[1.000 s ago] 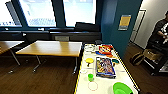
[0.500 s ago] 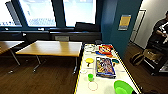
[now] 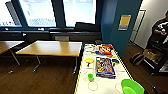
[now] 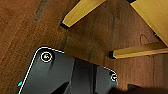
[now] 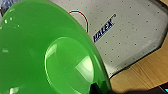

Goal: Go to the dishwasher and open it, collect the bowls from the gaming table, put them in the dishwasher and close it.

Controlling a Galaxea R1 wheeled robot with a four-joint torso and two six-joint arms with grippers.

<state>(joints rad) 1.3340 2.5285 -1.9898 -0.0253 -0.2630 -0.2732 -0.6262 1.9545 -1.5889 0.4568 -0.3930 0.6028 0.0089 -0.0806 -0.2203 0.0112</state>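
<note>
The gaming table [image 3: 102,87] runs away from me, white-topped with a yellow edge strip [image 3: 78,80]. The lime green bowl [image 3: 132,87] hangs tilted over its near right corner. It looms large in the right wrist view [image 5: 50,55], above the white top with its red ring, and a dark finger [image 5: 96,88] laps its rim, so my right gripper is shut on it. The yellow bowl [image 3: 89,60] rests farther up the table, left of a colourful game box [image 3: 105,67]. The dishwasher is out of view.
A small green cup [image 3: 90,77] stands near the table's left edge. More game boxes [image 3: 105,50] lie at the far end. Wooden tables [image 3: 50,48] stand to the left, with their legs [image 4: 80,11] over brown floor. A person [image 3: 160,32] stands at the right by a cart.
The green bowl has shifted a little to the right over the table's near corner. The yellow bowl, the cup and the boxes have stayed put.
</note>
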